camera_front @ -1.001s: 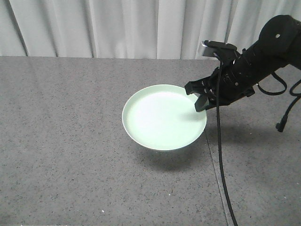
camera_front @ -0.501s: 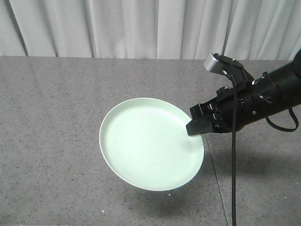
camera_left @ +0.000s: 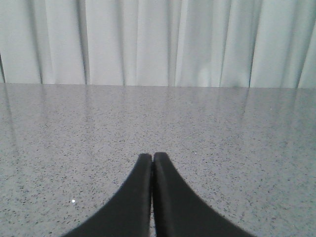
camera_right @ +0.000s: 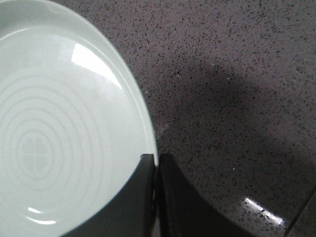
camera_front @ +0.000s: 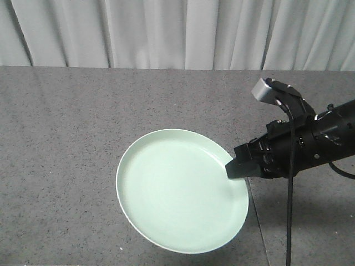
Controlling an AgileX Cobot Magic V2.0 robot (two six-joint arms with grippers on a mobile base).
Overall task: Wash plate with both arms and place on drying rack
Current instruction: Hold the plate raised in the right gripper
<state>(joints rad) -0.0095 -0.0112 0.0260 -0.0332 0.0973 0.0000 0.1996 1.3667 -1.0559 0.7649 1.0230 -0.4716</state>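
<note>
While your right gripper [camera_front: 237, 168] pinches the right-hand rim of the plate [camera_front: 175, 191], holding it lifted off the speckled grey counter [camera_front: 66, 127], your left gripper [camera_left: 152, 159] sits clenched on nothing, facing the white curtain [camera_left: 148, 39].

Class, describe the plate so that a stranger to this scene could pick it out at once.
Look at the grey speckled countertop before the white curtain. The right gripper, black, pinches the rim of the plate. It is the only round, glossy, pale mint-green thing there.
</note>
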